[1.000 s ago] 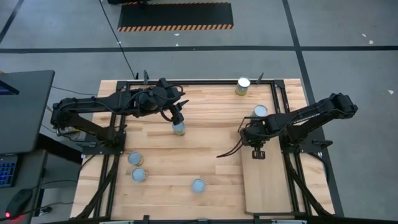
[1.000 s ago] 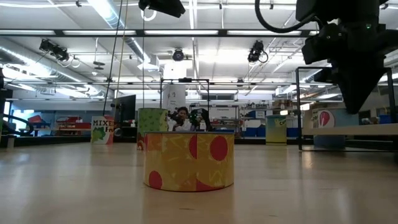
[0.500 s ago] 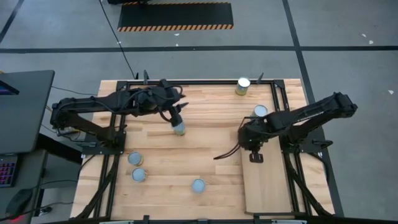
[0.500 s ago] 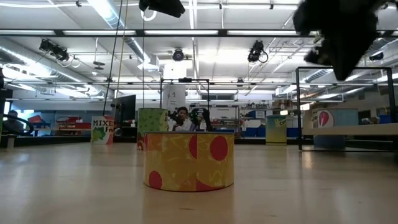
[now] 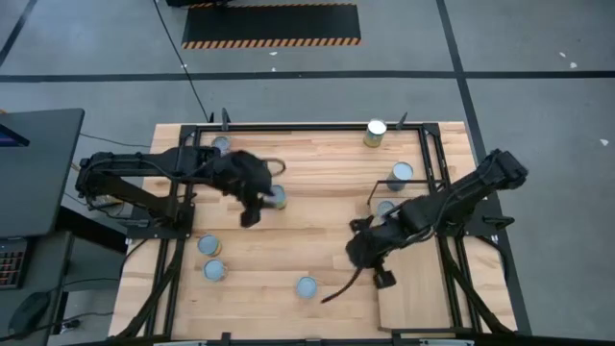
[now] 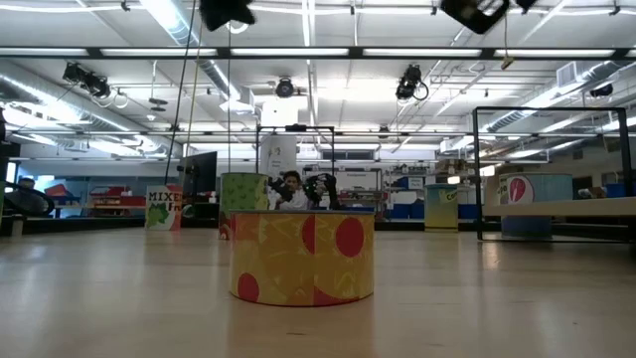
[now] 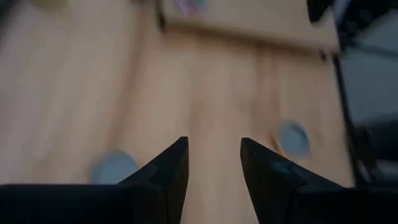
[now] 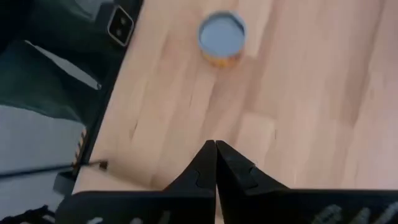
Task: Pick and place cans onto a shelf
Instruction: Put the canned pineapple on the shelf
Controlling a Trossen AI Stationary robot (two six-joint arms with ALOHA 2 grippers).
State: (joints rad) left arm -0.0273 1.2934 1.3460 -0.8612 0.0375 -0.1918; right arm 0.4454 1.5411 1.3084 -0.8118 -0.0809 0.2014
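Observation:
Several cans stand on the table: one in mid-table (image 5: 277, 197), one near the front edge (image 5: 307, 286) (image 8: 222, 38) (image 6: 303, 257), two at the near left (image 5: 208, 244), others at the back (image 5: 376, 132) and right (image 5: 401, 174). The shelf (image 5: 415, 304) is the pale board at the near right. My left gripper (image 5: 249, 217) (image 7: 214, 155) hangs open beside the mid-table can, with nothing between its fingers. My right gripper (image 5: 381, 279) (image 8: 216, 146) is shut and empty at the shelf's left edge, pointing down toward the front can.
A black frame (image 5: 430, 154) runs round the table and past the shelf. One more can (image 5: 385, 207) shows beside my right arm; whether it stands on the board is hidden. A cable (image 5: 336, 288) trails from the right hand. Bare wood lies between the two grippers.
My right gripper has risen and swung from above the shelf toward the table's near-left, toward the front can, staying shut. My left gripper has drawn off the mid-table can toward the near-left and turned; the can stands where it was.

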